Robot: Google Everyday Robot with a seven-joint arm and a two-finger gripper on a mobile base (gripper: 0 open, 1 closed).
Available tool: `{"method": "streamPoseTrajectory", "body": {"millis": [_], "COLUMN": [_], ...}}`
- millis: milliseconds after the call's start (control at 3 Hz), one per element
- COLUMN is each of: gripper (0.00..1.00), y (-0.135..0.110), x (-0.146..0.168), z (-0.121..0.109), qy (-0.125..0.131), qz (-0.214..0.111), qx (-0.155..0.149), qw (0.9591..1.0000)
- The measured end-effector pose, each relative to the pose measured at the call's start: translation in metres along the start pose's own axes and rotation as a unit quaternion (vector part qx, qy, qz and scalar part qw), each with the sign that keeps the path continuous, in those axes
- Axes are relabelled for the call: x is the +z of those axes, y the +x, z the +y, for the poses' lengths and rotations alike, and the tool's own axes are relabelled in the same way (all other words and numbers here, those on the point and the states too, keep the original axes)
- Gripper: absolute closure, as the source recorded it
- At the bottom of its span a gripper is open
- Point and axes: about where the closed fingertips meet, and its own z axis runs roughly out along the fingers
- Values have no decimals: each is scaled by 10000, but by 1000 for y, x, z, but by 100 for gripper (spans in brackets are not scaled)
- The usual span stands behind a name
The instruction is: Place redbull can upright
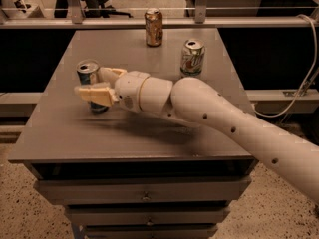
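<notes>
The redbull can is slim, blue and silver, and stands nearly upright on the left part of the grey table, its base on or just above the top. My gripper reaches in from the right and is opening around the can's middle. One cream finger crosses in front of the can and the other lies behind it. The lower part of the can is partly hidden by the front finger.
A gold-brown can stands at the table's back centre. A white-and-green soda can stands at the back right, just behind my arm. The table has drawers below and a rail behind it.
</notes>
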Motion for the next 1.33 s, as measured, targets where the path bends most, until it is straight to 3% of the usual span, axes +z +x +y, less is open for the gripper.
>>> {"method": "streamPoseTrajectory", "body": {"millis": [333,1000,1333], "gripper": [0,0,0], "y": [1,-28,-25], "x": [-19,-95,-96], "z": [2,-21,-11], "qy": [67,293,93], "qz": [136,731,848], "qx": [-74,-585,-586], "qw": [9999,9952,9946]}}
